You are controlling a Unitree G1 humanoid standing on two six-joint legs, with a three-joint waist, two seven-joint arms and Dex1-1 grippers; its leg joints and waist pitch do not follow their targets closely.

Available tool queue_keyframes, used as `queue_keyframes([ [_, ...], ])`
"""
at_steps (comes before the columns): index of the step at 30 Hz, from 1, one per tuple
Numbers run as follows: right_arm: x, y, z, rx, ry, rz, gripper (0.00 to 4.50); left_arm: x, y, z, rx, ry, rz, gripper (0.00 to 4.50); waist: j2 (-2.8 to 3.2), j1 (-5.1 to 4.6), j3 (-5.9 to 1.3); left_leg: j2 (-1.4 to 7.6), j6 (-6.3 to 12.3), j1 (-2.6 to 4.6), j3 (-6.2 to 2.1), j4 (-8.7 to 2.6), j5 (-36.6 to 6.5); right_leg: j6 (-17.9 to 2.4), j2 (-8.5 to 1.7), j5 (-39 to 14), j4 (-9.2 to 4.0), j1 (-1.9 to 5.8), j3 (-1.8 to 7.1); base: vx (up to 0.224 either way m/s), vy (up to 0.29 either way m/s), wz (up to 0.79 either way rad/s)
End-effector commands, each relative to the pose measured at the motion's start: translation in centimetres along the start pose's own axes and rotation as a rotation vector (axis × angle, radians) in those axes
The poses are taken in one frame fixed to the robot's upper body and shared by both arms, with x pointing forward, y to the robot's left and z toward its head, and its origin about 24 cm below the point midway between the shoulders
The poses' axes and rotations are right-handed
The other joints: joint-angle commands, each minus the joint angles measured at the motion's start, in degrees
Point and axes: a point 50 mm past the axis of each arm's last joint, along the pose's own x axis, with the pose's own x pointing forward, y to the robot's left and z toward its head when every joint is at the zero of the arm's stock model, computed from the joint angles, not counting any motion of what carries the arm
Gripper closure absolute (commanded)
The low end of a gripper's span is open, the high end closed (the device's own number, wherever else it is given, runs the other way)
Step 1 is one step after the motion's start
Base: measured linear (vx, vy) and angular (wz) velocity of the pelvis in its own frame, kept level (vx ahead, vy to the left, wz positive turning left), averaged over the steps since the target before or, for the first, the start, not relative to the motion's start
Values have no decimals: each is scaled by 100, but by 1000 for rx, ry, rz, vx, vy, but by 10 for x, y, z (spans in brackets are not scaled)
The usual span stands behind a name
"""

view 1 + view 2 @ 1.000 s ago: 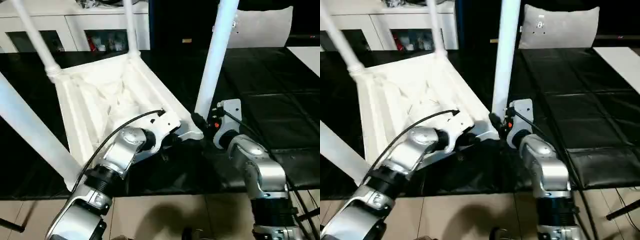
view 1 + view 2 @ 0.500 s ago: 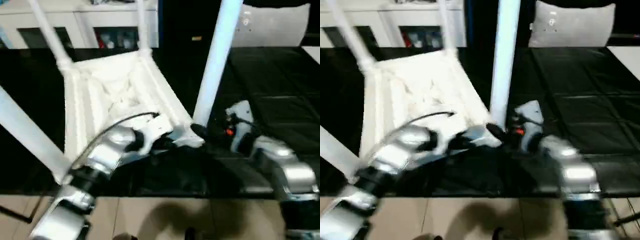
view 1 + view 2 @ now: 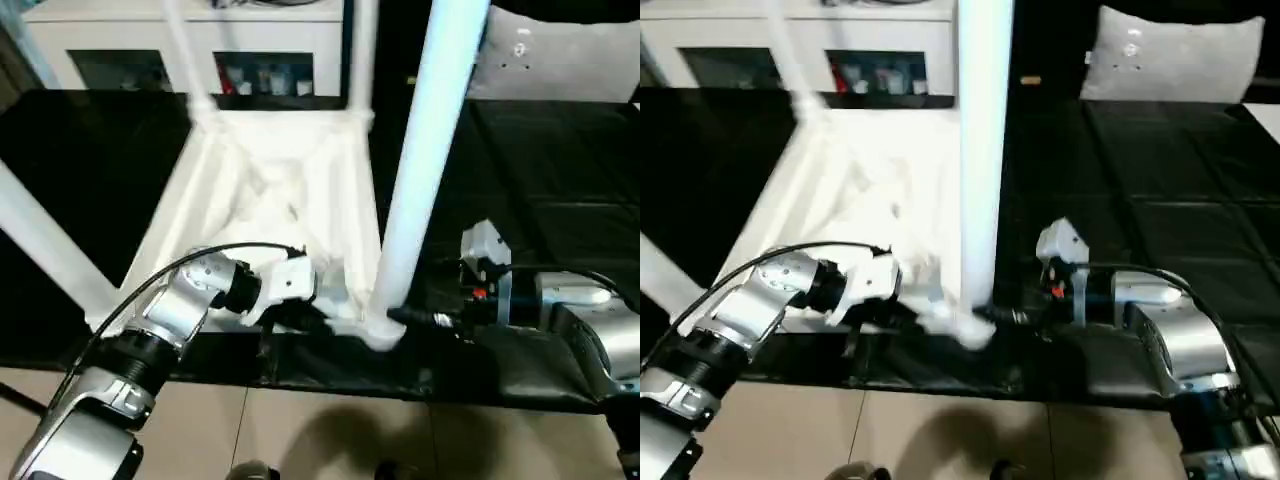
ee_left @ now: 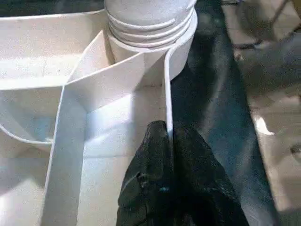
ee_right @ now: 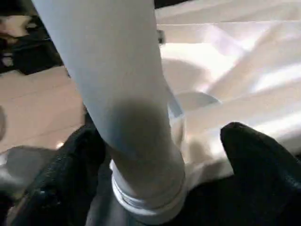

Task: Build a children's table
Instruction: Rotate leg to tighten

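A small white plastic children's table lay upside down on a black-covered desk, its ribbed underside facing up like a shallow tray. The hollow between the ribs held nothing loose. Round white legs stood up from its corners; the nearest leg rose from the corner socket closest to the robot, at the desk's front edge, and ran up out of the top of the picture. Two more legs stood at the far corners, and another slanted off on the left side.

The left gripper had its jaws clenched on the thin upright rim wall of the table, just beside that near corner socket, one black finger on each side of the wall. Its silver forearm reached in from the lower left, with a black cable looping over it.

The right gripper sat at the base of the near leg with its jaws released and spread wide, one black finger on either side of the leg without clearly pressing on it. In the head views its silver forearm came in level from the right, close to the desk.

Behind the desk stood a white cabinet with glass doors; small red and dark items showed on its shelves, too blurred to tell apart. A grey cushion-like shape lay at the far right. Tan floor showed below the desk's front edge.
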Motion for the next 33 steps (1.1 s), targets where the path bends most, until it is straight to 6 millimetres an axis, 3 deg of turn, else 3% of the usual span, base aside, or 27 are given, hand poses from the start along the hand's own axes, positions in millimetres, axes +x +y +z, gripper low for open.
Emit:
queue_keyframes([
  [1, 3, 1, 2, -1, 0, 58, 68, 4, -1, 11, 81, 14, -97, 450, -103, -29, -433, 198, 582, 38, 10, -392, -969, -1049, -312, -2167, -323, 369, 283, 0, 0, 0],
  [9, 11, 4, -1, 32, 17, 203, 137, 4, -3, 11, 115, 6, -142, 450, -117, -24, -441, 207, 556, 35, 19, -385, -957, -1097, -309, -2083, -299, 371, 290, 0, 0, 0],
  [17, 12, 4, -1, 53, 15, 238, 217, 3, -2, 10, 117, 10, -142, 450, -120, -21, -439, 208, 543, 32, 24, -385, -922, -1092, -309, -2083, -299, 375, 287, 0, 0, 0],
  [24, 13, 7, 1, 101, -39, 242, 242, 0, 2, 10, 80, -13, -98, 450, -121, -19, -440, 206, 517, 33, 32, -385, -899, -1040, -307, -2174, -306, 372, 283, 0, 0, 0],
  [28, 25, 10, 2, 150, -93, 55, 243, 6, 11, 19, -33, -60, 58, 450, -105, -36, -409, 205, 388, 38, 25, -410, -927, -942, -295, -2383, -327, 358, 281, 0, 0, 0],
  [30, 29, 9, 0, 157, -88, -5, 243, 8, 12, 21, -52, -68, 86, 450, -123, -80, -401, 163, 316, 31, 23, -413, -1061, -766, -300, -2776, -392, 370, 245, 0, 0, 0],
  [33, 41, 3, -1, 186, -102, -217, 244, 15, 14, 28, -95, -93, 160, 450, -119, -245, -384, 116, 190, -26, -6, -417, -1121, -542, -293, -3078, -441, 384, 205, 0, 0, 0],
])
